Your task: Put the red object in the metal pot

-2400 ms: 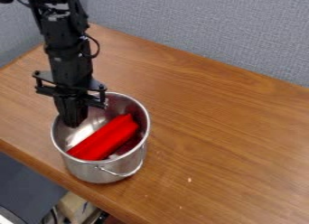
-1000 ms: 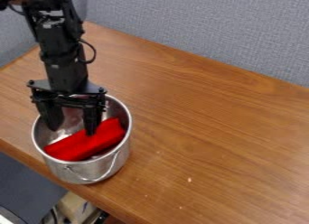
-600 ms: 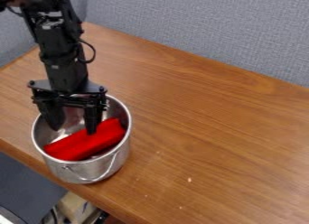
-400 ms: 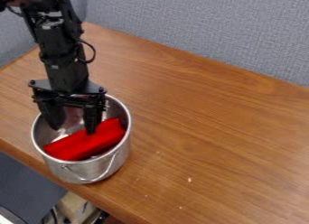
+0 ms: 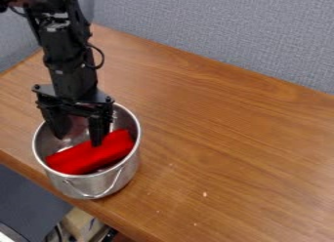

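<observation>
Two fingers (image 5: 58,124) of our gripper (image 5: 77,127) stand wide apart, holding nothing. Just below them, one red object (image 5: 92,153) lies inside one metal pot (image 5: 120,173) on one table (image 5: 235,129).

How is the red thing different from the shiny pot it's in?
The red object is bright red and dull, while the metal pot is silvery and shiny. The red object is a long block lying slanted; the pot is round and stands upright. The red object sits inside, and the pot holds it. The pot has a thin wire handle; the block has none. Both rest under the open gripper.
</observation>
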